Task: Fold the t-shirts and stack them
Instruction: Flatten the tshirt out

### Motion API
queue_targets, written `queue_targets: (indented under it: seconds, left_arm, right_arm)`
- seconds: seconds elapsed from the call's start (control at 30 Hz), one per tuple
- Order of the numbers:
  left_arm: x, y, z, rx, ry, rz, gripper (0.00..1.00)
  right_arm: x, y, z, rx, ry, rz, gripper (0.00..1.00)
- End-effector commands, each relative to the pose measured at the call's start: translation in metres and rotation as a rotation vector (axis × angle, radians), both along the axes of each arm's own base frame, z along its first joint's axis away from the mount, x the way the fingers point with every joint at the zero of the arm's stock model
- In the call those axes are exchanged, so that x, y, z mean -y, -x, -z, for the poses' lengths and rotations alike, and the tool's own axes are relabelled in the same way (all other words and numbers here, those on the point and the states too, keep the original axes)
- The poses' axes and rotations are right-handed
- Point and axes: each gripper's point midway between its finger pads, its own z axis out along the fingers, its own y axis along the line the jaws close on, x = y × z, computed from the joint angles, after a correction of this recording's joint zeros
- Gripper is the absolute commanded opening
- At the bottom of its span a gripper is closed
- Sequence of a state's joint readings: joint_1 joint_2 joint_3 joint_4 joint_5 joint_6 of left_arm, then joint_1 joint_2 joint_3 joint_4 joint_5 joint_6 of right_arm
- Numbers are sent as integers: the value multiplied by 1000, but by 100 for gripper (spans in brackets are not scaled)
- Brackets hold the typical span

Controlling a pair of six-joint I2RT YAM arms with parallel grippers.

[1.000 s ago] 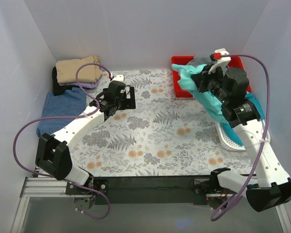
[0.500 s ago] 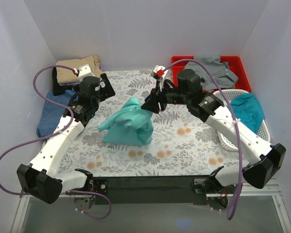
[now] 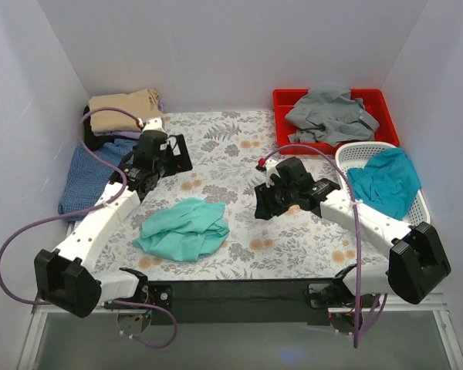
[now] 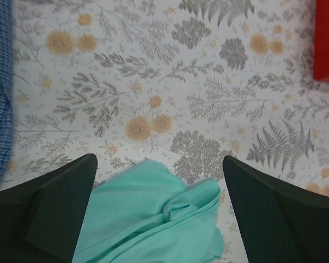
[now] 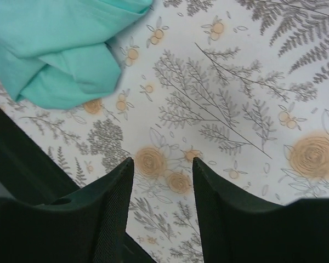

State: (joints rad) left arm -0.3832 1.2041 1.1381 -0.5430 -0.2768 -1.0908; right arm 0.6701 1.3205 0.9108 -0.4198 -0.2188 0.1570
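The mint green t-shirt [image 3: 184,229] lies in a crumpled heap on the floral table, left of centre and near the front; nothing holds it. My left gripper [image 3: 174,156] hovers above and behind it, wide open. In the left wrist view the shirt [image 4: 153,219] shows low between the open left gripper [image 4: 159,164]. My right gripper [image 3: 262,203] stands open to the shirt's right, low over bare cloth. In the right wrist view the right gripper [image 5: 162,161] is empty and the shirt [image 5: 60,49] lies at the upper left.
A folded tan t-shirt [image 3: 123,109] tops a small stack at the back left, with a blue one [image 3: 92,173] in front of it. A grey t-shirt [image 3: 328,114] fills the red bin [image 3: 282,100]. A teal one [image 3: 386,179] lies in the white basket [image 3: 353,151].
My right gripper carried the mint shirt from the basket side to the middle of the table, opened, and drew back right. The shirt dropped into a flatter heap. The left arm shifted slightly.
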Motion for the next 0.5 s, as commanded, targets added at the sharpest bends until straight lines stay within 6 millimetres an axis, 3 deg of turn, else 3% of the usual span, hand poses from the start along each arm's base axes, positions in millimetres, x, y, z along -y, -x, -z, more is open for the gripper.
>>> queue_targets:
  seconds: [0.0,0.1,0.17,0.23,0.47]
  left_arm:
    - [15,23,70,-230,1,100,98]
    - [23,36,113,-366,25,116,98]
    - [43,46,127,-436,89,212,98]
    - [66,59,127,-471,182,343,98]
    - [91,83,97,-413,195,604,98]
  right_arm:
    - [-43,-6,-38,31,-229,-44,54]
    - [-65,-14,-37,16,-240,-77,63]
    - [-67,-22,-26,8,-206,-50,63]
    - [-64,-29,-16,7,-174,-9,63]
    - [-51,-35,4,10,-105,52,64]
